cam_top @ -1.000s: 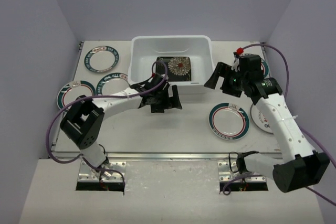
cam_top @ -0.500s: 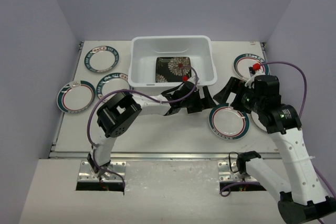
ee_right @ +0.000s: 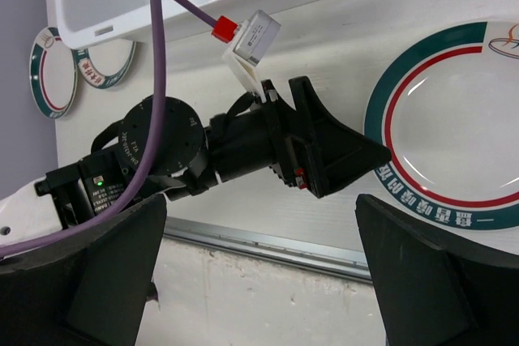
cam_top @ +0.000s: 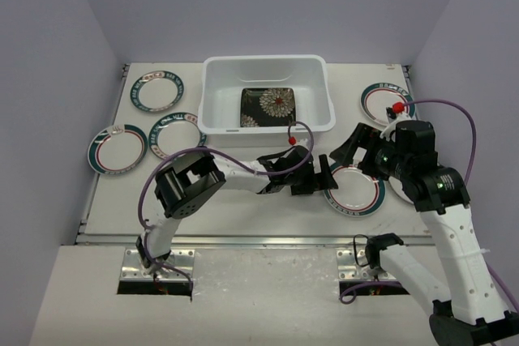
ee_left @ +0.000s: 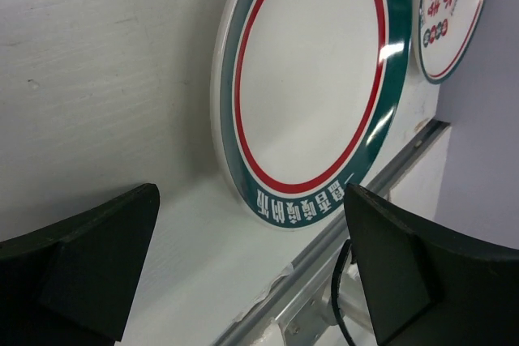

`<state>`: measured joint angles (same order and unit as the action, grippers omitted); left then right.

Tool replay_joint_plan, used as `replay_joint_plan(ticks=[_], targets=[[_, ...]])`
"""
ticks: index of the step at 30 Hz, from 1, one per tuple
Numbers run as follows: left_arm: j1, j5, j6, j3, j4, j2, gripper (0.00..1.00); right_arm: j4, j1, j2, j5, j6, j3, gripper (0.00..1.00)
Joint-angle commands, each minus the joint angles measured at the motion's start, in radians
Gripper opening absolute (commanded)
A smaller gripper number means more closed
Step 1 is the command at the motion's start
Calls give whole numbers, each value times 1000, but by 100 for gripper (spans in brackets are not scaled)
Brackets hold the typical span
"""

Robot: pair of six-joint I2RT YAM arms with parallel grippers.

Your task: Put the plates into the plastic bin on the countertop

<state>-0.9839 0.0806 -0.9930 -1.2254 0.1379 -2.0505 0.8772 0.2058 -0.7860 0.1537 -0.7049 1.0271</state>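
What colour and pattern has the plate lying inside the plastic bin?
Black square plate with white-red flower prints, best seen in the top external view.

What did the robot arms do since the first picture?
The left gripper swung right from the bin front to the teal-rimmed plate, open. The right gripper moved from beside the bin toward that plate, open too. Nothing grabbed; nothing else moved.
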Motion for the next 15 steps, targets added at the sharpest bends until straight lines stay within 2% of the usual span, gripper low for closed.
replay_joint_plan(ticks=[1, 10, 12, 15], targets=[[-21, -43, -35, 44, -100, -16, 98, -16, 0, 16, 11, -26, 7, 99], [-21, -20, -34, -4, -80, -118, 96, -17, 0, 43, 34, -48, -20, 99], [-21, -22, -46, -11, -81, -142, 89, -18, 0, 47, 41, -53, -21, 99], [-21, -54, -48, -10, -87, -154, 74, -15, 0, 54, 43, -57, -22, 99]])
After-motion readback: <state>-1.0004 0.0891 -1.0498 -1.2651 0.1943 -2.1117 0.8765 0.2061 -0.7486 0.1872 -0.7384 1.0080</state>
